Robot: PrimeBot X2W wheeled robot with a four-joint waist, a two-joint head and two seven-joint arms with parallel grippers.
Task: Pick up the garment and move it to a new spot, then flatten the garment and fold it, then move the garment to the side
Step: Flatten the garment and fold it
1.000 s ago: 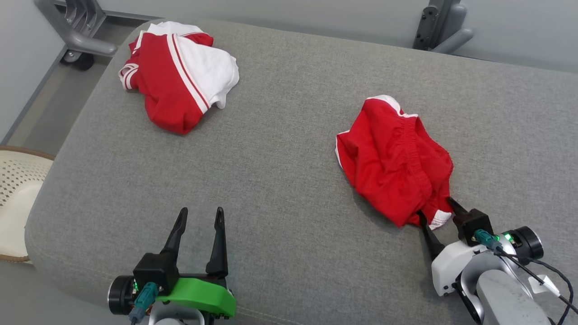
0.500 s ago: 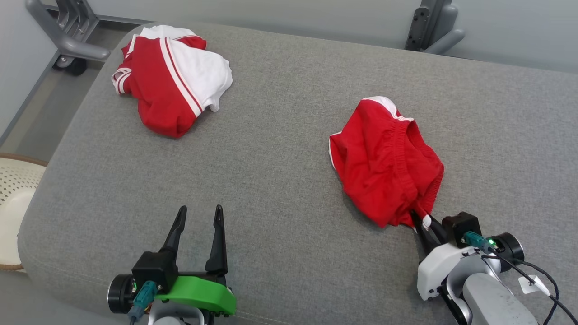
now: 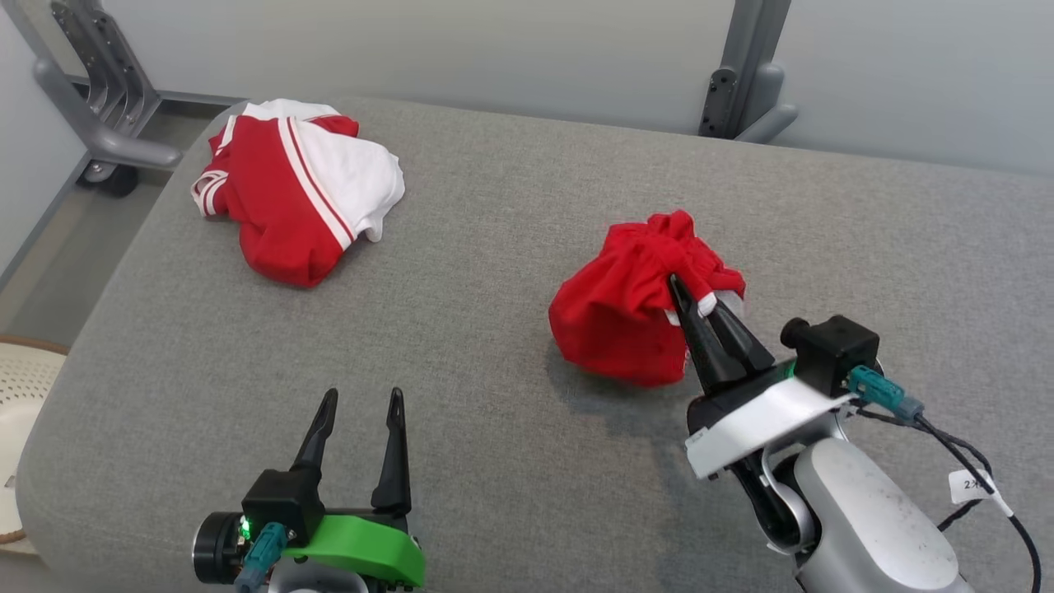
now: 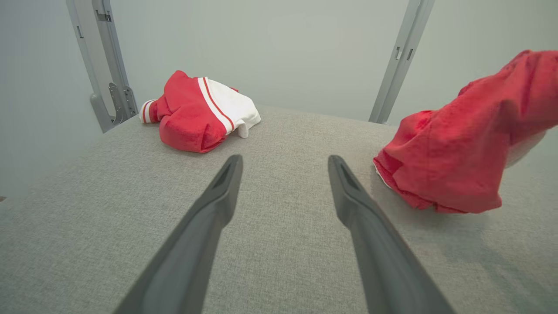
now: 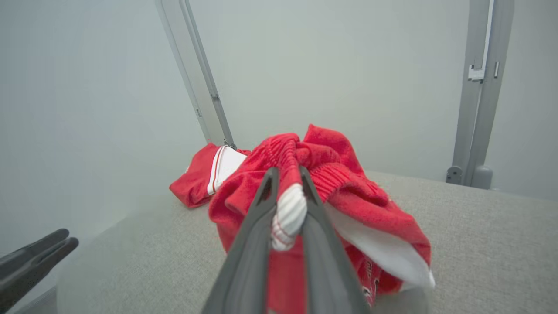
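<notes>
The garment (image 3: pixel 617 321) is a pair of red shorts with white trim, bunched up right of centre on the grey cushioned surface (image 3: pixel 494 247). My right gripper (image 3: pixel 687 292) is shut on a white-striped fold of its edge and holds that part raised, while the lower cloth still rests on the surface. In the right wrist view the garment (image 5: pixel 348 192) drapes around the right gripper (image 5: pixel 285 174). My left gripper (image 3: pixel 362 399) stands open near the front edge with nothing between its fingers. In the left wrist view the garment (image 4: pixel 453 152) hangs to the right of the left gripper (image 4: pixel 283 161).
A second red and white garment (image 3: pixel 288 198) lies crumpled at the far left corner and shows as that red and white garment (image 4: pixel 196 113) in the left wrist view. Grey metal posts (image 3: pixel 741 74) stand behind the surface. A pale woven basket (image 3: pixel 20 387) sits off the left edge.
My right gripper has shut on the garment's edge and lifted it up and leftward, so the cloth bunches. The head camera has tilted up. The left gripper holds still.
</notes>
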